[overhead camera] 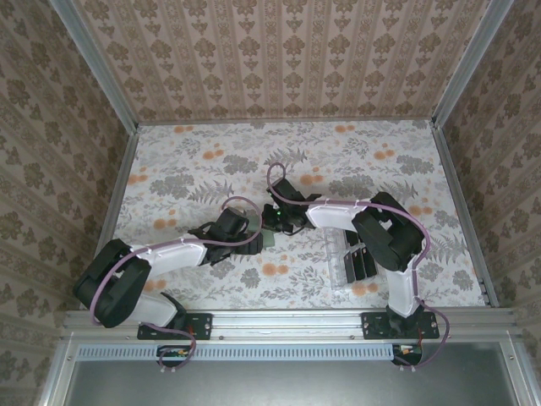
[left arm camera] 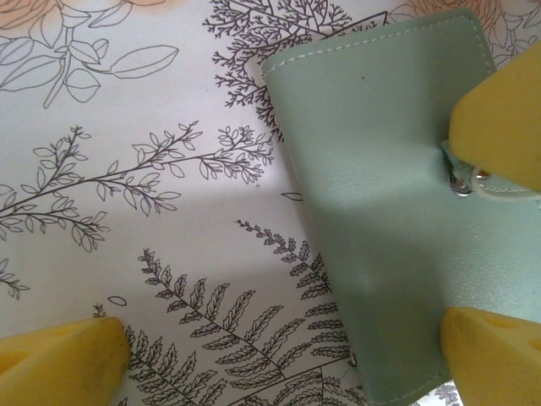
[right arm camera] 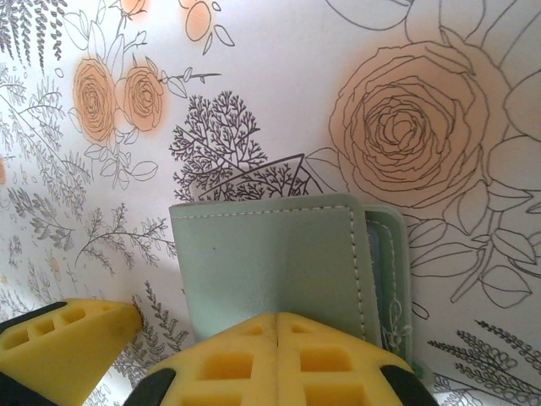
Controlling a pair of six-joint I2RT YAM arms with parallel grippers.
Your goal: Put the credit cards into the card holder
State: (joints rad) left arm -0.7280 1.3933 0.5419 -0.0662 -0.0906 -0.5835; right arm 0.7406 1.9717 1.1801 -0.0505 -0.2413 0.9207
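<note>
The sage-green card holder [left arm camera: 380, 211] lies on the floral table, between the two arms in the top view [overhead camera: 267, 241]. Its cover is slightly parted, showing a grey-blue inside [right arm camera: 376, 254]. My right gripper [right arm camera: 277, 323] is shut, its yellow fingers pressed together over the near edge of the card holder. My left gripper [left arm camera: 275, 359] stands wide open low over the table, with one finger [left arm camera: 59, 364] on bare table and the other [left arm camera: 490, 355] at the card holder's edge. Black credit cards [overhead camera: 365, 260] stand in a rack.
A clear plastic slotted rack [overhead camera: 341, 264] sits near the right arm's base, holding the cards. Patterned walls enclose the table on three sides. The table's far half [overhead camera: 287, 161] is bare floral surface.
</note>
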